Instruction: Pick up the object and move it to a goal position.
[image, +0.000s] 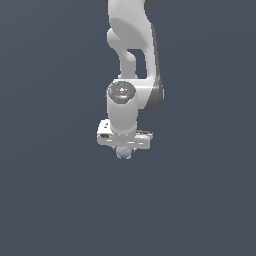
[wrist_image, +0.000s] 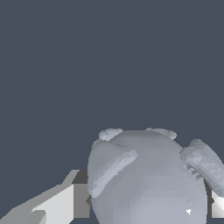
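The object, a pale grey-blue knobbly ball (image: 123, 153), shows just under the white hand of my arm in the exterior view, near the middle of the picture. In the wrist view the ball (wrist_image: 148, 183) fills the space between my fingers. One finger's pad (wrist_image: 81, 200) touches its side and the other finger (wrist_image: 217, 204) sits at its opposite side. My gripper (image: 123, 150) is shut on the ball. Most of the ball is hidden by the hand in the exterior view.
A plain dark grey-blue surface (image: 200, 200) spreads all around. The white arm (image: 131, 45) rises from the hand to the exterior view's upper edge.
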